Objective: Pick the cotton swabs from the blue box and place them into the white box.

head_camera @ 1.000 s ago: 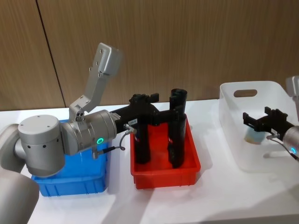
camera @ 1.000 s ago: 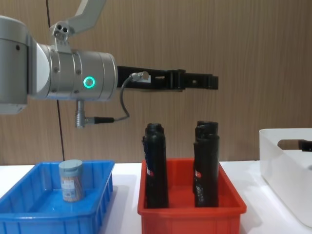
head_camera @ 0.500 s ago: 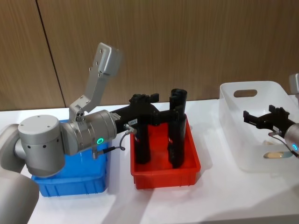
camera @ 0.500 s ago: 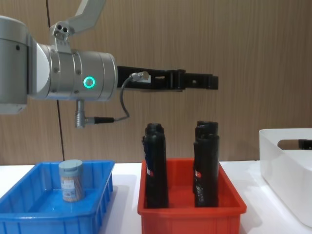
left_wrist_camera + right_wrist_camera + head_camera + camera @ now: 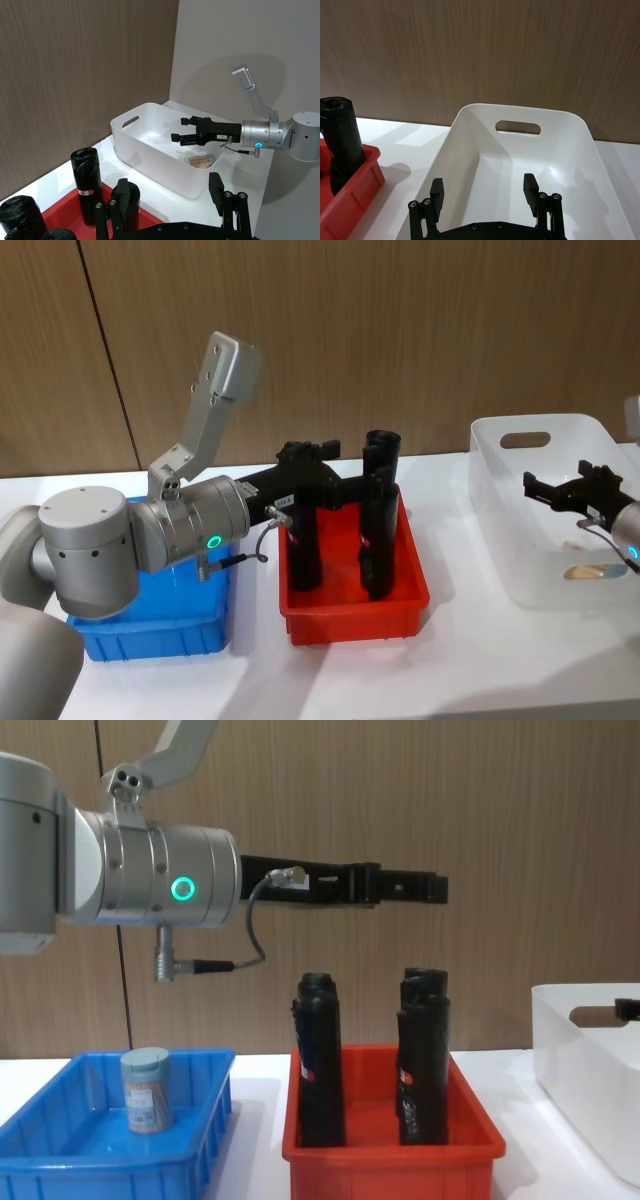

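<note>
Cotton swabs [image 5: 146,1090] left to fetch: I count one clear tub, standing upright on its base in the blue box [image 5: 60,1160] at the far left, long axis vertical, lid up. My left gripper [image 5: 400,886] is not over it. It hangs high and stretched out sideways above the red bin [image 5: 390,1165], so the tub lies below it and back to the left, and the arm would have to draw back and drop to reach it. In the left wrist view its fingers stand spread wide, with nothing between them.

Black cylinders [image 5: 320,1060] stand in the red bin with red-and-white labels; the print is too small for me to read.

Further right, the white box [image 5: 495,530] holds one tub [image 5: 200,161] lying on its side on the floor. My right gripper [image 5: 556,487] hovers above that box, fingers wide and empty, well apart from the blue box. I judge the left arm much the nearer one for the next pick.
</note>
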